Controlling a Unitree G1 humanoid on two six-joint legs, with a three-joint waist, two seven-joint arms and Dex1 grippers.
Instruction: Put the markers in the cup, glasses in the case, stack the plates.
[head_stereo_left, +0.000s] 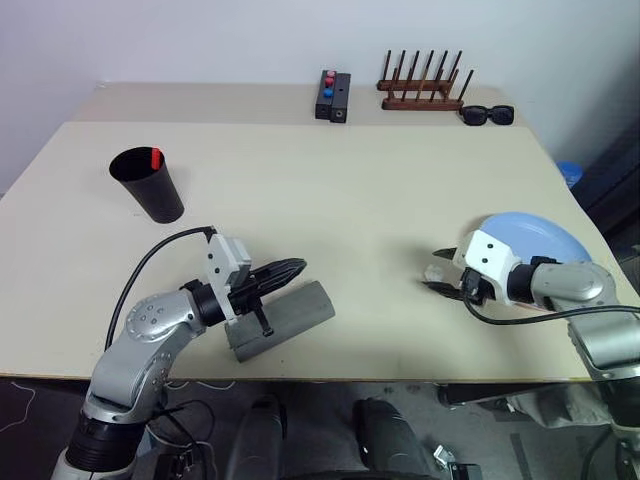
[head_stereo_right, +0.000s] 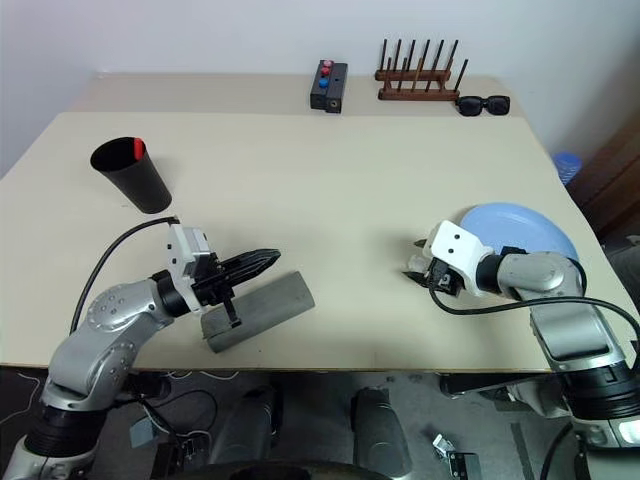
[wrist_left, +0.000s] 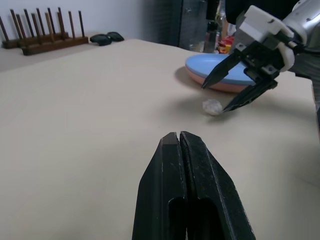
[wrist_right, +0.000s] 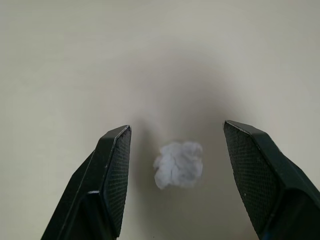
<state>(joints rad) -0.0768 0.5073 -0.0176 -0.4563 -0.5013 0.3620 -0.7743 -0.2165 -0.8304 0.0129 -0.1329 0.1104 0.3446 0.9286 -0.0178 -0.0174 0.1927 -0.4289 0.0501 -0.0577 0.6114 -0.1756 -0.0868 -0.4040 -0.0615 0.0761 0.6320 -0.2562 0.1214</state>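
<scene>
Right gripper (wrist_right: 175, 137) is spread wide, angled down at the surface (head_stereo_left: 330, 210), straddling a small crumpled white wad (wrist_right: 179, 164) without touching it. It looks like tissue or paper: near weightless, soft, crushes easily. A light pinch across the middle should do, though it could skid away if one finger lands first. It is not one of the task's things, so probably stray clutter.

Left gripper (wrist_left: 181, 142) is pressed together and empty, roughly level, hovering just over the case (head_stereo_left: 283, 318).

Where the task things are:
- Cup (head_stereo_left: 148, 184): upright at the far left, well apart from both arms. A red marker (head_stereo_left: 155, 157) end pokes above its rim. I cannot see a second marker inside.
- Plates (wrist_left: 220, 75): already stacked, blue on pink, just behind the right gripper. Thin plastic, light, stiff and slick; take by the rim if they need shifting.
- Case: grey, lid down, near the front edge at the left. Hard shell with a felt-like skin, so good friction and rigid. Grip across the short width, near mid-length.
- Glasses: cannot tell where they are; possibly inside the case.

Dark sunglasses (head_stereo_left: 487, 115) sit by the wooden rack (head_stereo_left: 422, 90) at the far edge, with a black box (head_stereo_left: 333, 98) nearby.
</scene>
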